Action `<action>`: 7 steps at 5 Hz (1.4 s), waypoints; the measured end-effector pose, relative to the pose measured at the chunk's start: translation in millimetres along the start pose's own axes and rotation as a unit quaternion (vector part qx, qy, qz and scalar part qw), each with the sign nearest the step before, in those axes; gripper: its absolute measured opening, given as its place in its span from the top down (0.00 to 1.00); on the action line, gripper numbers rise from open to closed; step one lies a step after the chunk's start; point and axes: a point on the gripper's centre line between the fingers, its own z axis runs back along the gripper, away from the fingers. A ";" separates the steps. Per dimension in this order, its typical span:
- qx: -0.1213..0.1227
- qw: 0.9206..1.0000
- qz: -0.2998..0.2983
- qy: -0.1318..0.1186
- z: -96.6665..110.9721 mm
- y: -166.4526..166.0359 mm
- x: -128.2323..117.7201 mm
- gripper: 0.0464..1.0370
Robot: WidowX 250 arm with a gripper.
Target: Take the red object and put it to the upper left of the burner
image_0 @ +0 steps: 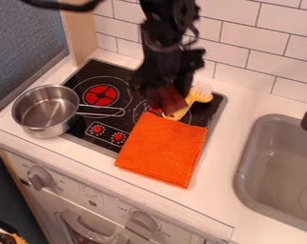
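Where the dark red object (170, 101) shows over the stove's (136, 116) right burner, the blurred tool (162, 89) is right at it, though I cannot tell whether it is clamped on it. Just beside are a yellow utensil (195, 99) and an orange cloth (162, 148); farther out, a pot (46, 114) is at the stove's left and a sink (243, 176) at the tabletop's (227, 205) right.

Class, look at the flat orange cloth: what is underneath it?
The flat orange cloth covers part of the black stovetop and, past its front edge, some of the white countertop. Whatever else may lie beneath the cloth is hidden.
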 end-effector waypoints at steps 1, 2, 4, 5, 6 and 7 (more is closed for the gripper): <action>0.007 0.999 0.030 -0.009 -4.5 -6.1 28.3 0.42; 0.014 0.998 0.064 -0.016 -10.3 -7.4 57.0 0.42; 0.040 0.990 0.131 -0.023 -39.4 5.5 117.8 0.42; 0.053 0.985 0.163 -0.025 -54.7 18.0 139.3 0.42; 0.072 0.982 0.176 -0.021 -72.1 26.6 151.4 0.42; 0.093 0.977 0.189 -0.022 -93.9 39.6 162.5 0.42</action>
